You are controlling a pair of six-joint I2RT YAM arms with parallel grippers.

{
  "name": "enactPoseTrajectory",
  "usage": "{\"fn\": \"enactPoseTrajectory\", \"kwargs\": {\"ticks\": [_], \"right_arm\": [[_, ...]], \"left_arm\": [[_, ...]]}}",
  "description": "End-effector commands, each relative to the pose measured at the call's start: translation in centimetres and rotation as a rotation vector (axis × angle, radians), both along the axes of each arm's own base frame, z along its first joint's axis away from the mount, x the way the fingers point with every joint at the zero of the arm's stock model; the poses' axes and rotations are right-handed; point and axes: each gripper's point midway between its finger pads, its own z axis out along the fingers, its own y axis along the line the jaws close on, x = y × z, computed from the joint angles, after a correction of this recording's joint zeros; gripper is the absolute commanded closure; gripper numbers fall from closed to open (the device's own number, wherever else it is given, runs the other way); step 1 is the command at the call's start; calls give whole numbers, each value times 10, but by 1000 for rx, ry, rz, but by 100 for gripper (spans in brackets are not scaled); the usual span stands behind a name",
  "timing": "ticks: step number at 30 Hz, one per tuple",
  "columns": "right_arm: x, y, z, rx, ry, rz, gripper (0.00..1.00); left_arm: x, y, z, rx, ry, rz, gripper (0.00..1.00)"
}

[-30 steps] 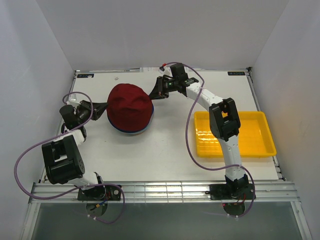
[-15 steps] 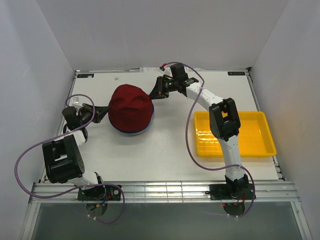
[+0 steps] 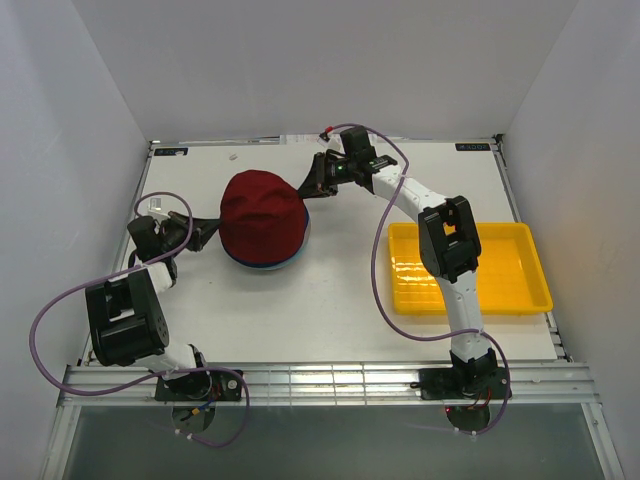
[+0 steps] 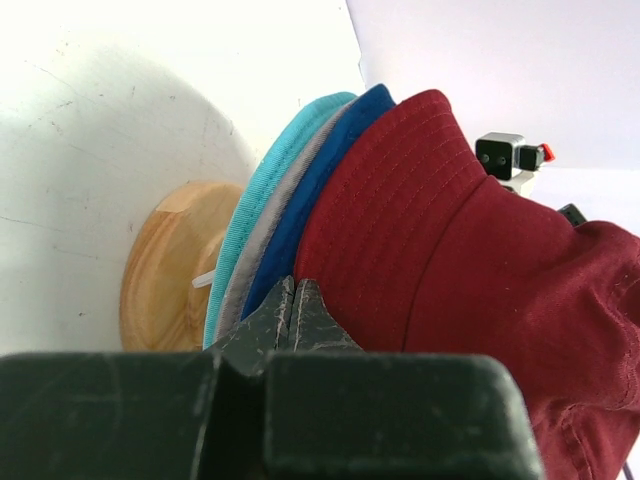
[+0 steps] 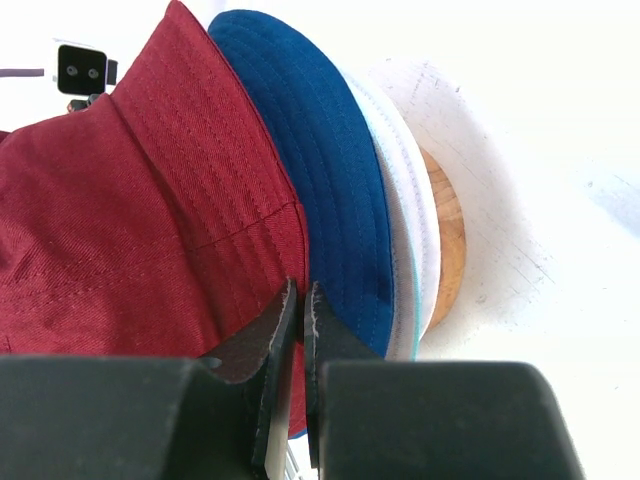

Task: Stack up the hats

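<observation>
A dark red bucket hat tops a stack of hats on a wooden stand at the table's middle left. In the left wrist view the red hat lies over a royal blue brim, a grey brim and a teal brim. My left gripper is at the stack's left edge, its jaws pressed shut at the red brim's edge. My right gripper is at the stack's far right edge, nearly shut with the red brim pinched beside the blue brim.
The stand's round wooden base shows under the brims, also in the right wrist view. A yellow plastic tray lies at the right, under my right arm. White walls close in the table's left, back and right.
My left gripper and wrist have shifted a little toward the near side and toward the hat, with the red hat's left edge drawn slightly in. The right arm has not moved.
</observation>
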Motion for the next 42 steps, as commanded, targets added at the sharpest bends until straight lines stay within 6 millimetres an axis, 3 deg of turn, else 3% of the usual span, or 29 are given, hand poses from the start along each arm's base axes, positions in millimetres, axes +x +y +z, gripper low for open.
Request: {"fn": "enactPoseTrajectory", "kwargs": {"ticks": [1,13,21,28,35,38,42], "right_arm": [[15,-28,-55,-152,22,-88,92],[14,-47,-85,-224,46,-125,92],[22,-46,-81,-225,36,-137,92],[40,-36,-63,-202,14,-133,89],[50,-27,-35,-151,-19,-140,54],[52,-28,-18,-137,-47,-151,47],[58,-37,9,-105,-61,-185,45]], "left_arm": [[-15,16,-54,73,177,86,100],[-29,21,-83,121,271,103,100],[-33,25,-86,159,301,124,100],[-39,25,-71,168,295,129,100],[-45,23,-65,192,290,116,100],[-48,21,-62,195,285,108,100],[-50,18,-54,193,261,100,100]]}}
